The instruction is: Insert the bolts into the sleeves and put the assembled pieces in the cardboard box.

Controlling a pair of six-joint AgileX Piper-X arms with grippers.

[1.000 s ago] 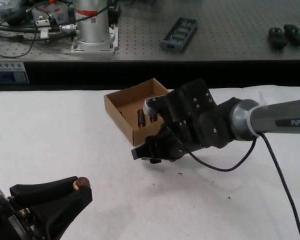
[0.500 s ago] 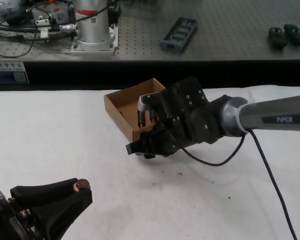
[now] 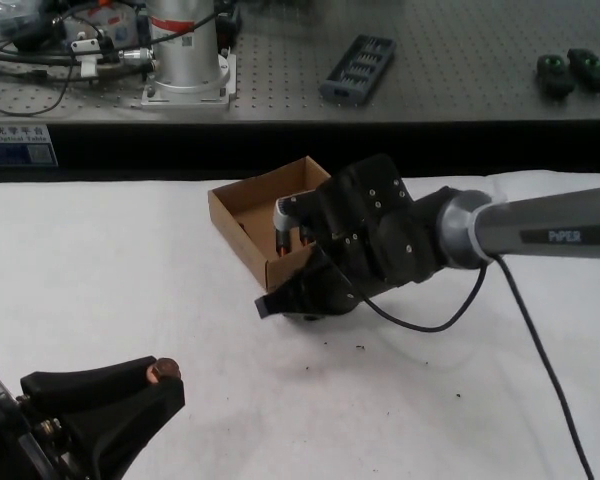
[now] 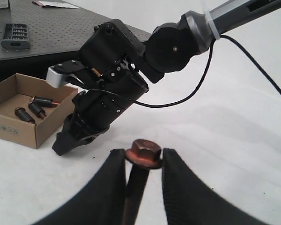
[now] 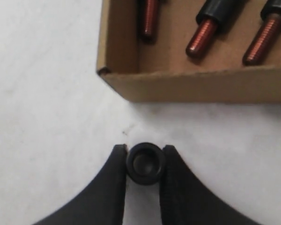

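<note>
My left gripper [image 4: 143,157] is shut on a copper bolt [image 4: 143,152], hex head up between the fingertips; it sits at the bench's near left [image 3: 155,375]. My right gripper [image 5: 145,159] is shut on a black sleeve [image 5: 145,163], seen end-on, just above the white cloth beside the cardboard box [image 5: 187,84]. In the high view the right gripper [image 3: 285,303] hangs at the box's near corner [image 3: 242,205]. Three assembled pieces lie in the box [image 5: 206,26], black sleeves with copper threads sticking out [image 4: 35,108].
A white cloth [image 3: 130,260] covers the bench. Behind it runs a dark perforated table with a metal post [image 3: 185,50], a grey bit holder [image 3: 358,65] and two black-green parts [image 3: 572,72]. The right arm's cable [image 3: 540,350] trails over the cloth.
The right gripper swung left along the box's near corner with the sleeve, then settled slightly back. The left gripper with the bolt has stayed still.
</note>
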